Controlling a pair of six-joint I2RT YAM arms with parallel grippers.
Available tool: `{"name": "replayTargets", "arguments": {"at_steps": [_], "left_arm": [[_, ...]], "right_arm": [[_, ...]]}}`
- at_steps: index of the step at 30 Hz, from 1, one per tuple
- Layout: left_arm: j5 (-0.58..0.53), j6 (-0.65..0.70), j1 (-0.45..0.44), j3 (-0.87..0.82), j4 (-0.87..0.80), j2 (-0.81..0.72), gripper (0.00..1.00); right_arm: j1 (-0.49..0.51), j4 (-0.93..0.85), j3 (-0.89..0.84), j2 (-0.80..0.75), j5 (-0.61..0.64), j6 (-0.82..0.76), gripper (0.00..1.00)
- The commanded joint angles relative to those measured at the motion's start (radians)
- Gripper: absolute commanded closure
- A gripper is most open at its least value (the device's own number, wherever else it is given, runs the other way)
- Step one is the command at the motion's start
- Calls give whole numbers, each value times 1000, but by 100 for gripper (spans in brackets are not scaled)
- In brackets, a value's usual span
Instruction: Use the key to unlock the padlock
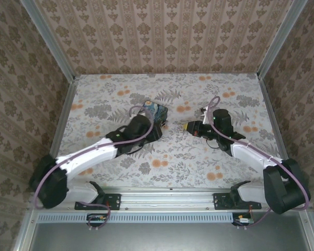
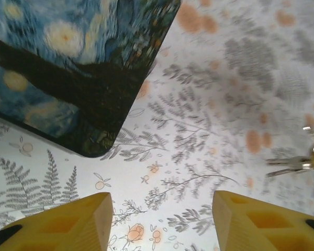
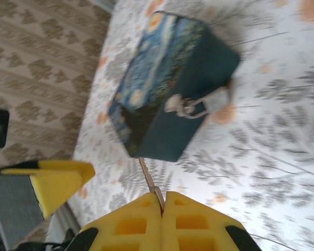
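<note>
The right hand [image 3: 163, 197] is clamped on the key [image 3: 150, 183], its thin, stiff blade poking toward the padlock [image 3: 193, 109], which hangs on the blue tin [image 3: 157, 73] mid-surface. The left hand [image 2: 162, 209] gapes empty beside the tin. The lock looks light and swingy, so I'd steady its body.

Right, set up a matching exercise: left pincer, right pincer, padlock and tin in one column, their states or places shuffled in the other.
1. left pincer
2. right pincer
3. padlock
4. tin

A. on the tin's side
B. open, nothing between its fingers
C. lying on the floral table
D. shut on the key

Pairs: 1-B, 2-D, 3-A, 4-C
</note>
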Motion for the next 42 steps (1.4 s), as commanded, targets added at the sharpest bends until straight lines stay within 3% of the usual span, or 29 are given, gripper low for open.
{"name": "replayTargets", "arguments": {"at_steps": [1, 11, 18, 29, 36, 42], "left_arm": [[-211, -168, -84, 133, -132, 157, 43], [-439, -452, -166, 439, -114, 579, 37], [-660, -606, -193, 607, -148, 759, 33], [-784, -911, -158, 831, -524, 926, 31], [-831, -958, -139, 821, -514, 960, 34], [-900, -879, -116, 797, -423, 962, 41]], "right_arm": [[-62, -162, 58, -25, 74, -76, 100], [-204, -244, 47, -74, 172, -90, 100], [-279, -198, 27, -90, 116, -78, 100], [-297, -183, 56, -84, 39, -90, 100], [-297, -161, 57, -76, 3, -81, 100], [-297, -129, 47, -61, -25, -65, 100]]}}
